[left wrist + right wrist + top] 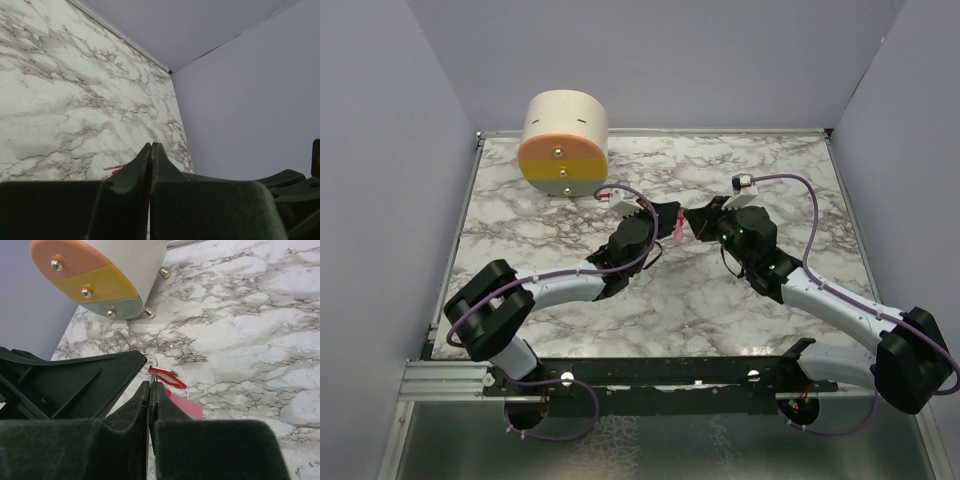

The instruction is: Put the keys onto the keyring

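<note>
Left gripper [151, 149] is hovering over the middle of the table [650, 310] with its fingers pressing flat together. Nothing is showing between them in its own view, so I cannot tell whether it is pinching anything. Just right of its tip the keyring [677, 232] is sitting between the two arms. In the right wrist view its thin ring [152, 360] is lying right at both sets of fingertips. The key [168, 378] is slanting away from the ring to the right and touching it, though whether it is threaded on is not showing. The pink strip [186, 406] is poking out beside the right finger. Right gripper [151, 388] is facing the left one, fully closed too, and it seems to be nipping the ring or the key's end; which one is hidden. The key is looking tiny, light, stiff and slick, likely to pivot or flick out of a pinch, so it is asking for a hold on its flat faces well away from the hole. The ring is looking like springy wire, best held on the wire itself. A hold on the strip would probably be leaving the ring swinging.
</note>
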You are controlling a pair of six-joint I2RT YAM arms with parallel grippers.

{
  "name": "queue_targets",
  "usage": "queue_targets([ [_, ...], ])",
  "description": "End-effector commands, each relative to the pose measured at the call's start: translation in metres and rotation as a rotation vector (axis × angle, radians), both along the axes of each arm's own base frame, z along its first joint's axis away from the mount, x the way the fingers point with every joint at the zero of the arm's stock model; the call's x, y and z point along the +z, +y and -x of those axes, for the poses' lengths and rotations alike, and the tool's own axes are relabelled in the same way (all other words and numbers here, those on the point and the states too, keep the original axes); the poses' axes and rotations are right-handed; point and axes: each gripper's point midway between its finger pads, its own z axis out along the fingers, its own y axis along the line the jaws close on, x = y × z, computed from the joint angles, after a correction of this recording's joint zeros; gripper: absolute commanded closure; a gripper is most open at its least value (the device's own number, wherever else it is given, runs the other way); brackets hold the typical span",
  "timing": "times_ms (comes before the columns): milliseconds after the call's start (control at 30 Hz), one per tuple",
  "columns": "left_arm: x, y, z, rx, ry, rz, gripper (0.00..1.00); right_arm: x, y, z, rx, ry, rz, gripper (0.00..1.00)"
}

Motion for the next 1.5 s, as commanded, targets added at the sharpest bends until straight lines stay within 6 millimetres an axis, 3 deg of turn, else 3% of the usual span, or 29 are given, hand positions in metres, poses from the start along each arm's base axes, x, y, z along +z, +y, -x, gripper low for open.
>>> queue_targets([
  [0,0.009,-0.003,-0.002,0.027,-0.025,0.003,1.0,0.012,-0.002,-0.005,-0.029,-0.022,-0.008,0.99],
  [1467,-0.002,-0.013,-0.005,0.092,0.043,-0.077,1.0,0.016,-0.01,-0.006,-0.058,-0.041,0.008,0.99],
])
